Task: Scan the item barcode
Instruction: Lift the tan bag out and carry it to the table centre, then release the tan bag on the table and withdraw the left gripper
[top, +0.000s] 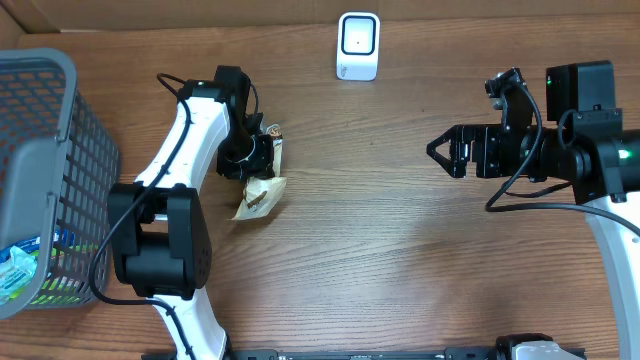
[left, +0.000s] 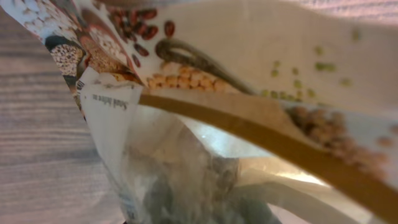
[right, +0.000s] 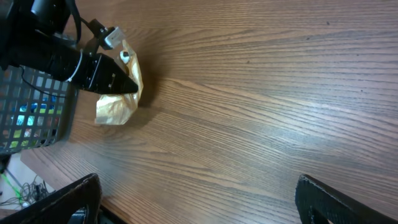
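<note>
Left claw (top: 264, 160) pinched tight, right claw (top: 440, 152) spread wide.

1. The packet (top: 262, 195) is a small crumpled cream pouch printed with beans and grains, part clear film, with a white label strip. One end is pinched between the jaws of the left gripper (top: 266, 160). The rest sticks out past the fingertips, tilted.
2. The scanner (top: 358, 45) is a white rounded box with a dark-framed window. It stands well apart from the left jaws and from those of the right gripper (top: 432, 150).

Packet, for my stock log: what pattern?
Packet is cream, printed with grains and beans; clearest in left wrist view.
</note>
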